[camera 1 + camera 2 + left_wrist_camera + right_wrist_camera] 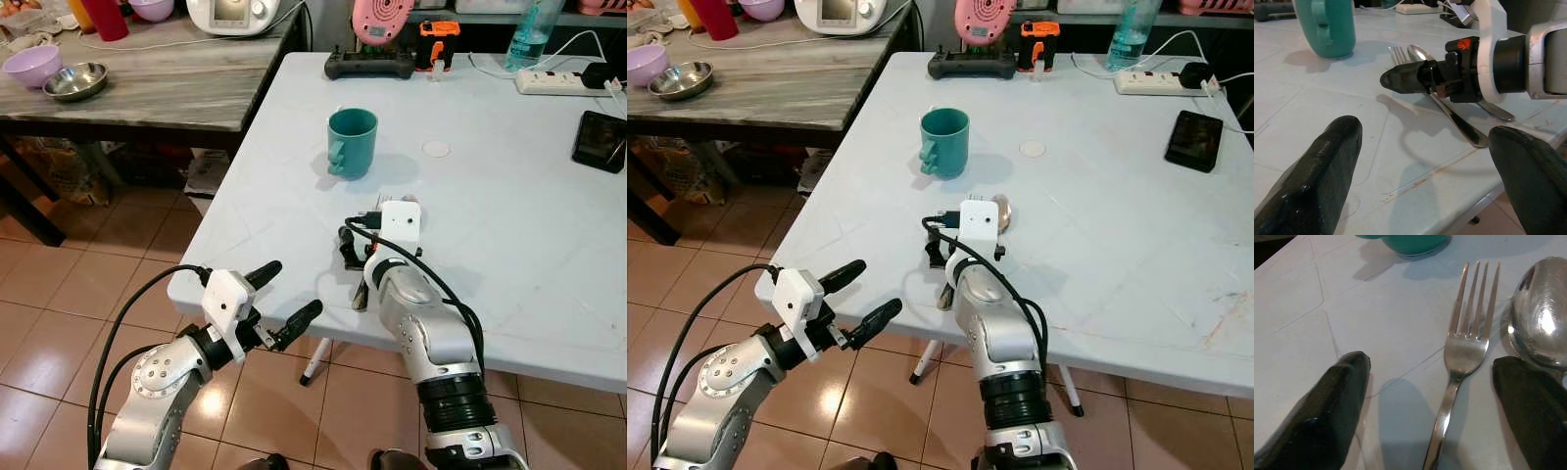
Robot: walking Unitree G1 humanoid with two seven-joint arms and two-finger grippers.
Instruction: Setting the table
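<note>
A steel fork (pixel 1465 342) and spoon (pixel 1540 313) lie side by side on the white table (pixel 509 245), near its front edge. My right gripper (pixel 1435 377) hovers low over them, open. The fork lies between its fingers, and the spoon's bowl lies by one fingertip. It grips nothing. Beyond the cutlery a teal mug (pixel 351 142) stands upright. My left gripper (pixel 294 289) hangs open and empty with its fingers over the table's front-left edge, pointing at the right gripper (pixel 1400 81).
Along the table's far edge are a black controller (pixel 369 65), a power strip (pixel 554 80) and a black phone (pixel 600 140). A small white disc (pixel 436 149) lies right of the mug. A wood-topped table (pixel 167 88) at the back left carries a steel bowl (pixel 75 80) and a purple bowl (pixel 31 66).
</note>
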